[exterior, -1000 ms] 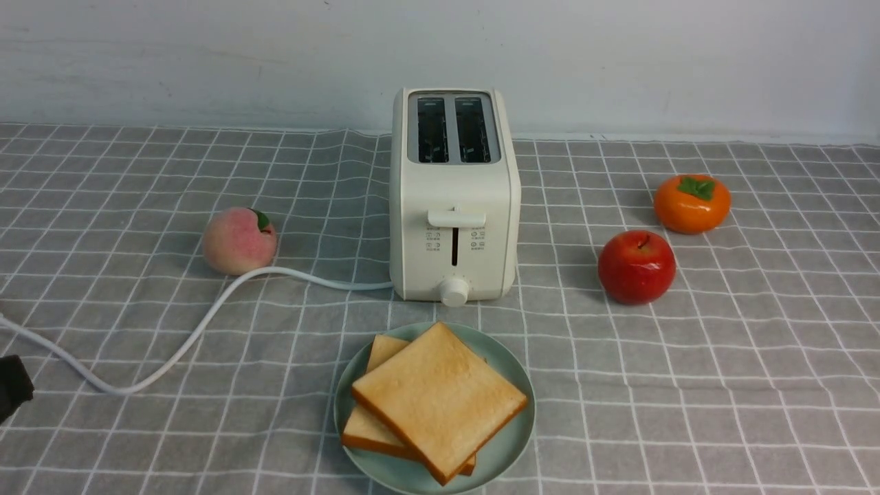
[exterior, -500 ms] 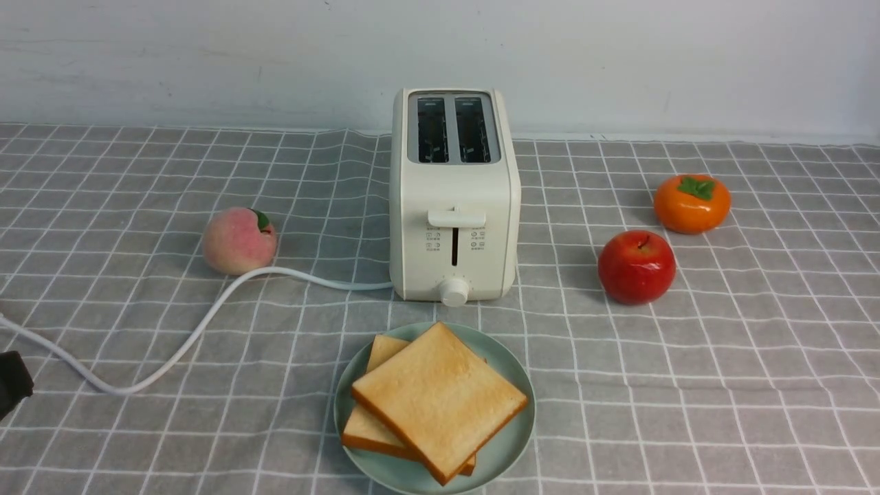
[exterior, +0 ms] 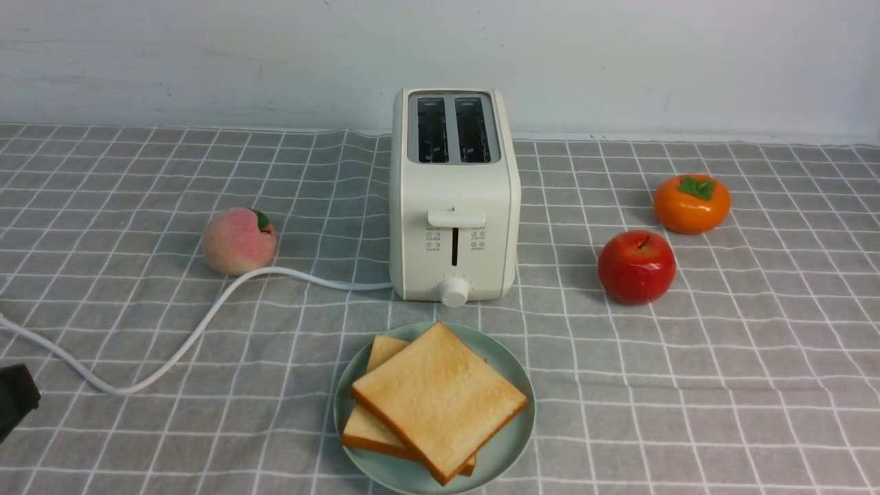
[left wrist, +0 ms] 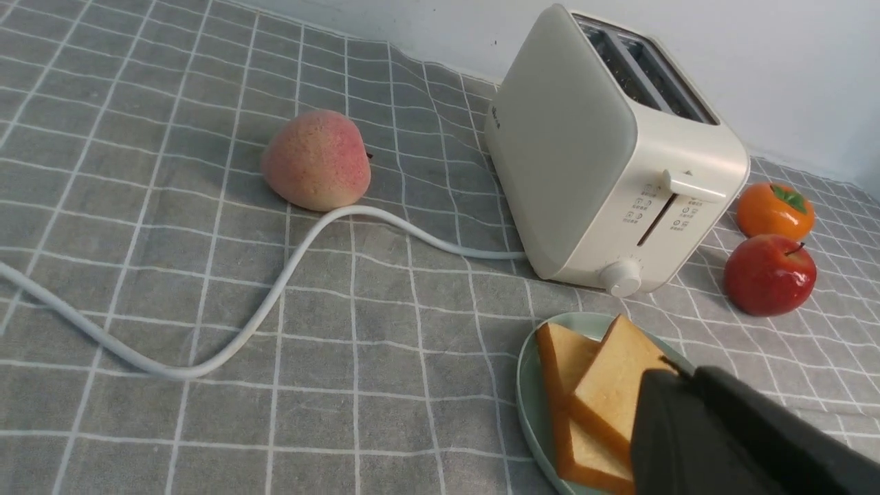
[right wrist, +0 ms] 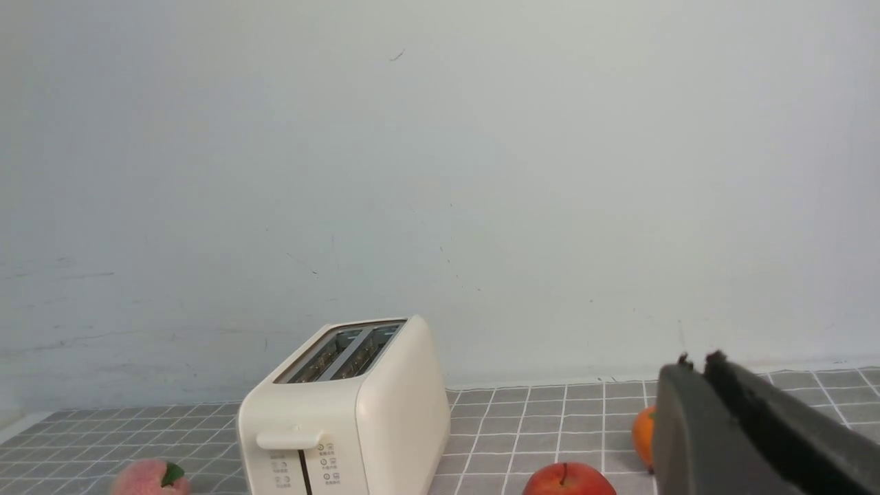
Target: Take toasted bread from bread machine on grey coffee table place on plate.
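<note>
Two slices of toasted bread (exterior: 440,399) lie stacked and askew on the mint-green plate (exterior: 510,447), in front of the bread machine (exterior: 454,199) on the grey coffee table (exterior: 687,385). Both toaster slots show empty. My left gripper (left wrist: 680,375) hovers well to the left of the plate (left wrist: 526,385), its dark fingers pressed together and holding nothing; it covers part of the bread (left wrist: 612,385). In the front view only a dark corner of it (exterior: 14,402) shows at the left edge. My right gripper (right wrist: 698,364) is raised to the right of the toaster (right wrist: 344,412), shut and empty.
A peach (exterior: 239,240) sits left of the toaster, with the white cord (exterior: 206,316) curving past it toward the left edge. A red apple (exterior: 636,267) and an orange persimmon (exterior: 691,203) stand to the right. A pale wall runs behind the table.
The dark part of my left gripper at the front view's left edge has sunk slightly lower. Bread, plate, toaster and fruit have not moved.
</note>
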`<state>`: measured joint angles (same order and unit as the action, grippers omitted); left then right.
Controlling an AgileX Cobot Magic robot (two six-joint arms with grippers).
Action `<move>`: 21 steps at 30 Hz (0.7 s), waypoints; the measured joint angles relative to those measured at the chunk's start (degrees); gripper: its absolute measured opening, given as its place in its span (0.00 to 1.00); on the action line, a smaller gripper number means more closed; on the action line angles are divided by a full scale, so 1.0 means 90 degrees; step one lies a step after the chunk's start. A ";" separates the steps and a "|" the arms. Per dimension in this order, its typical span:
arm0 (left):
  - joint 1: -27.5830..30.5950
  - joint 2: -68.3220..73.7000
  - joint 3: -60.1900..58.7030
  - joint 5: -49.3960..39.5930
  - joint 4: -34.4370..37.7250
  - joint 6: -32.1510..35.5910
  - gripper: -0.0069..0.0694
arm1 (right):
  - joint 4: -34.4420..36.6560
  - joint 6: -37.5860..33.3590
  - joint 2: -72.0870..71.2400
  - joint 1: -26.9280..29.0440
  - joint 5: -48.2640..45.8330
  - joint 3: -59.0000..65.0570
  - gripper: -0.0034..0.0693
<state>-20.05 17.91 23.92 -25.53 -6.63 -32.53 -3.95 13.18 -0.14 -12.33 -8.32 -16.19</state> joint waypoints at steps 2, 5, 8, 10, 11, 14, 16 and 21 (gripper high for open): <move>0.0106 -0.0251 -0.0288 0.0221 0.0000 0.0066 0.12 | 0.0000 0.0000 0.0000 0.0000 0.0000 0.0000 0.09; 0.0589 -0.0904 -0.1097 0.0845 0.0099 0.0342 0.12 | 0.0000 0.0000 0.0000 0.0000 0.0000 0.0000 0.10; 0.0984 -0.1269 -0.1640 0.1215 0.0230 0.0559 0.12 | 0.0000 0.0000 0.0000 0.0000 0.0000 0.0000 0.10; 0.1376 -0.1606 -0.2169 0.1466 0.0341 0.0712 0.13 | 0.0000 0.0000 0.0000 0.0000 0.0000 0.0000 0.10; 0.1599 -0.1817 -0.2458 0.1536 0.0374 0.0767 0.13 | 0.0000 0.0000 0.0000 0.0000 0.0000 0.0000 0.11; 0.1846 -0.2028 -0.2803 0.1321 0.0406 0.0842 0.14 | 0.0000 0.0000 0.0000 0.0000 0.0003 0.0000 0.11; 0.1868 -0.2055 -0.2826 0.0945 0.0373 0.0887 0.14 | 0.0000 0.0000 0.0000 0.0000 0.0003 0.0000 0.11; 0.1873 -0.2055 -0.2854 0.0351 0.0265 0.0886 0.14 | 0.0000 0.0000 0.0000 0.0000 0.0003 0.0000 0.12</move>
<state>-3.20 -0.59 -1.76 -22.37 -4.24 -24.56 -3.95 13.18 -0.14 -12.33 -8.29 -16.19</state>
